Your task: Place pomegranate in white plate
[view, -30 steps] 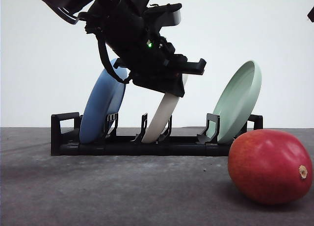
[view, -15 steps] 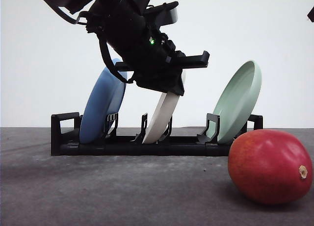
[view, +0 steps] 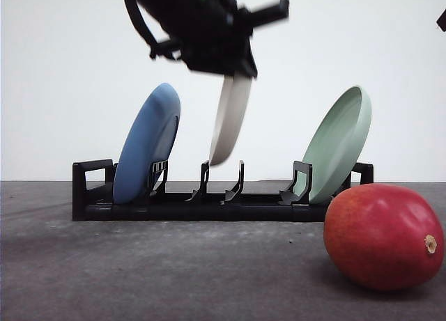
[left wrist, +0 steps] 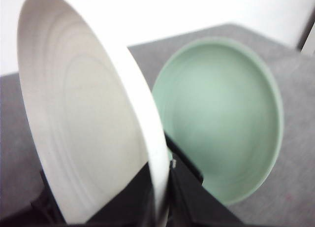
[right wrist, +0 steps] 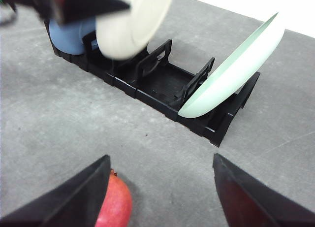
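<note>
My left gripper [view: 233, 65] is shut on the rim of the white plate [view: 230, 119], which hangs on edge above the middle slots of the rack, free of them. In the left wrist view the black fingers [left wrist: 179, 187] pinch the white plate [left wrist: 88, 128] at its edge. The red pomegranate [view: 382, 236] lies on the grey table at the front right. My right gripper [right wrist: 162, 197] is open above the table, with the pomegranate [right wrist: 115, 207] just inside one finger. The white plate [right wrist: 133, 20] is also in the right wrist view.
A black dish rack [view: 209, 206] stands across the table's middle. A blue plate [view: 148, 143] leans in its left end and a pale green plate [view: 338, 143] in its right end. Grey table surface lies in front of the rack.
The left gripper has risen with the white plate, lifting it up out of the rack's middle slot. The pomegranate and the other plates have not moved.
</note>
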